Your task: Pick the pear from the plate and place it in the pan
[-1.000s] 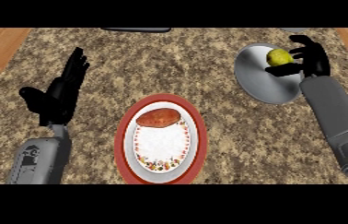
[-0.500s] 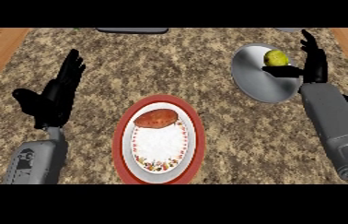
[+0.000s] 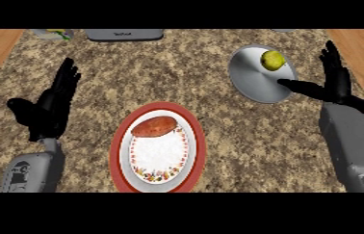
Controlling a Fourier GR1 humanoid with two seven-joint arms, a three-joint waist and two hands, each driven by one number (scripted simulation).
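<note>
Inside the pan [image 3: 252, 83] you see the pear [image 3: 272, 59]; the right hand [image 3: 335, 85] stands beside it, fingers wide, holding nothing.

Speckled brown counter [image 3: 177, 74], seen steeply from above. Yellow-green pear [image 3: 272, 59] lies in grey pan [image 3: 254, 84], upper right, near its far rim. Right hand [image 3: 334, 81] open beside pan, fingers straight, thumb over pan's right edge, apart from pear. Red-rimmed plate [image 3: 201, 146] low centre, reddish-brown oblong food [image 3: 154, 126] on its upper part. Left hand [image 3: 53, 103] open at left, fingers up, well apart from plate
</note>
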